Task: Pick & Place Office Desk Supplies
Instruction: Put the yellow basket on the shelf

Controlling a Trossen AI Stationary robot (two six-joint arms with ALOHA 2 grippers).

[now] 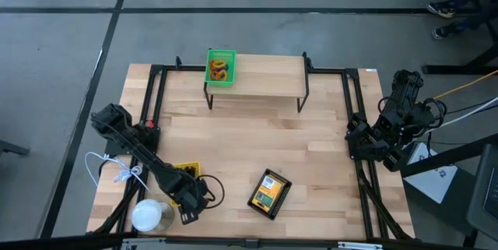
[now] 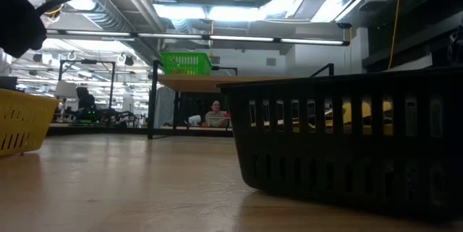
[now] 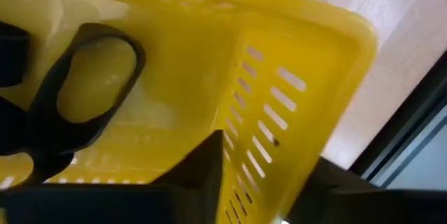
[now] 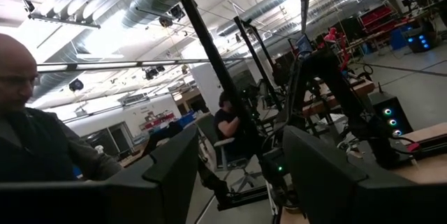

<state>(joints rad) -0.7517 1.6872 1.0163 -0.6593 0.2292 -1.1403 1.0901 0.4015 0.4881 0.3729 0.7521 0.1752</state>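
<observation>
Fingers, left gripper [image 1: 189,203]: down at the near left of the pale wooden desk [image 1: 257,149], over the yellow slotted plastic tray [image 1: 187,170]. In the left wrist view the dark fingers [image 3: 202,175] are parted, one inside the tray's wall and one outside; whether they hold anything cannot be told.

Fingers, right gripper [image 4: 241,168]: two dark fingers [image 4: 164,172] set apart with a clear gap, nothing between them, pointing off into the room. Right arm folded back at the desk's right edge.

Yellow tray, contents: a black item with loop handles and another dark piece lying on the tray floor; what they are cannot be told.

Green slotted plastic tray [image 1: 220,68]: on the raised wooden shelf [image 1: 257,79] at the desk's far side, left end; orange loops [image 1: 219,69] inside.

Black mesh rectangular tray [image 1: 269,194]: near centre of the desk, right of the yellow tray; a yellow-orange-green printed box [image 1: 268,191] inside.

White round can [image 1: 151,215]: near left corner, just beside the left gripper.

White cord [image 1: 109,168]: left desk edge.
</observation>
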